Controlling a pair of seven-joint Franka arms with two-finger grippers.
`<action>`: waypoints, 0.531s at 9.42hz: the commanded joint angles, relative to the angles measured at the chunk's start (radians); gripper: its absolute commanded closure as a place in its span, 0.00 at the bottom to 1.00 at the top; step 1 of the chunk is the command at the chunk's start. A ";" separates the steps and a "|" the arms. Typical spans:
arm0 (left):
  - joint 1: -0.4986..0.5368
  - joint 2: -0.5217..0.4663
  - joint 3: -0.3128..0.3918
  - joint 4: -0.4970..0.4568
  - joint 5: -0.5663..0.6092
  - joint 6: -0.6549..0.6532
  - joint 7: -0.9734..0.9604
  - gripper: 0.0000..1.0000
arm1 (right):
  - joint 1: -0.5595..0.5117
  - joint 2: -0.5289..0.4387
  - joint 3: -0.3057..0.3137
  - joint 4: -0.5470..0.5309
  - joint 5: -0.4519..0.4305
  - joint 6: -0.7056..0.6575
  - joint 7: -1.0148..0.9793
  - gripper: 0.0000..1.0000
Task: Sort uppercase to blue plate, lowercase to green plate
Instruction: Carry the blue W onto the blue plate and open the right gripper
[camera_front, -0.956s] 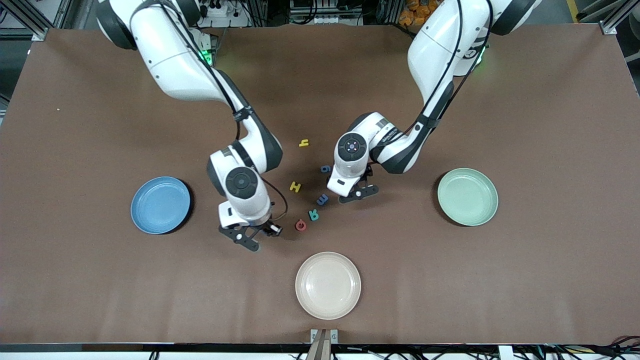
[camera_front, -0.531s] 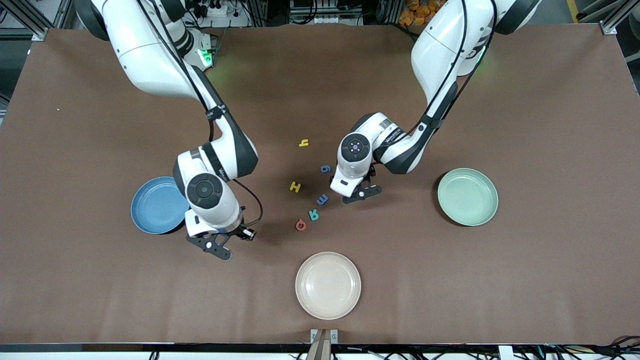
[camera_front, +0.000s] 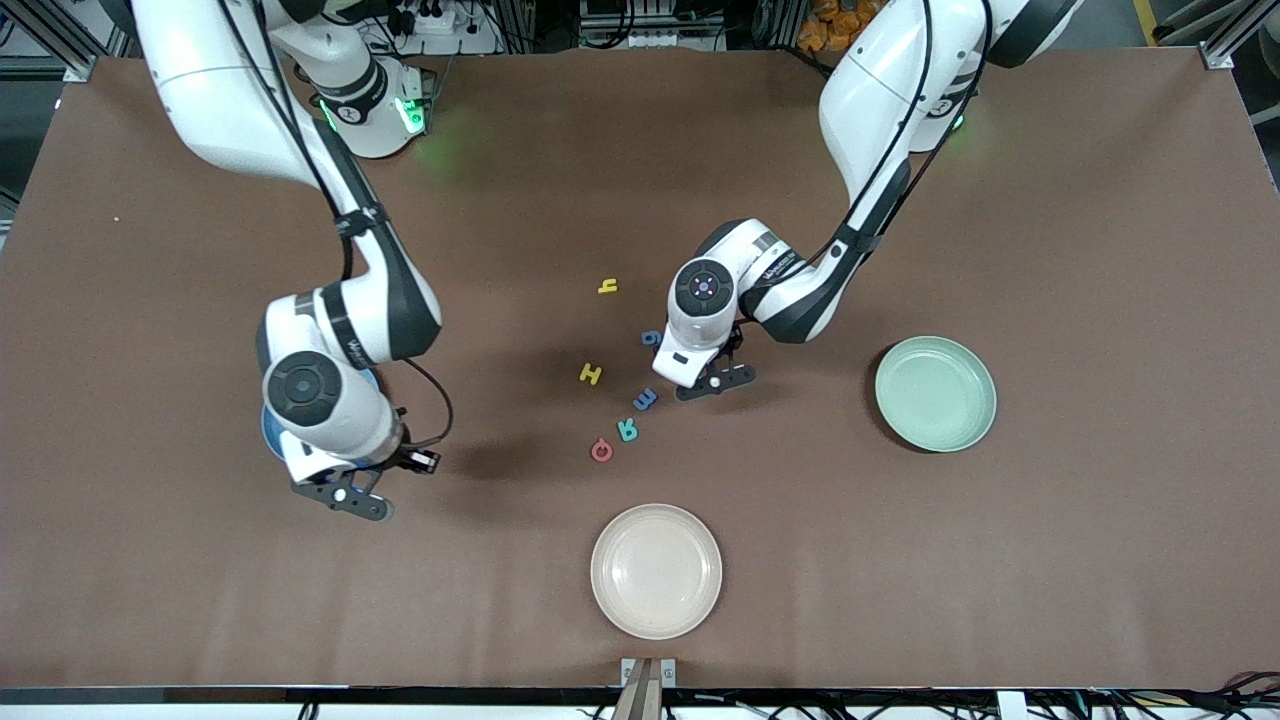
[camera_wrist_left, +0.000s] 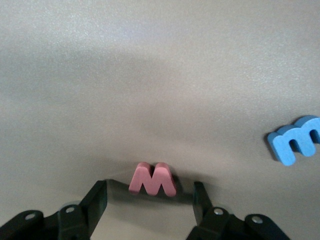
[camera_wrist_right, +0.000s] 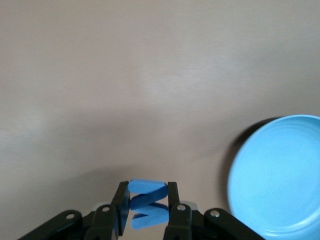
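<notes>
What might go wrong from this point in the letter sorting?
1. The right end effector grips the blue M while the blue plate lies off to one side, not under it. Releasing now would likely drop the letter on the table.
2. The left end effector stands open around the red w, which sits only at the fingertips. Closing might pinch its edge and flip it away.

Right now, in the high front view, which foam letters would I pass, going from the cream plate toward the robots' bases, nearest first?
cream plate → red Q → teal R → blue m → yellow H → blue g → yellow h
</notes>
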 joint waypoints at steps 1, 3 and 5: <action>0.009 -0.024 -0.009 -0.022 0.027 0.000 -0.010 0.27 | -0.048 -0.118 0.016 -0.177 -0.010 0.035 -0.090 1.00; 0.018 -0.022 -0.009 -0.019 0.027 0.000 -0.006 0.35 | -0.101 -0.169 0.017 -0.301 -0.007 0.139 -0.199 1.00; 0.022 -0.022 -0.009 -0.019 0.027 0.000 -0.006 0.37 | -0.163 -0.179 0.017 -0.332 -0.006 0.149 -0.317 1.00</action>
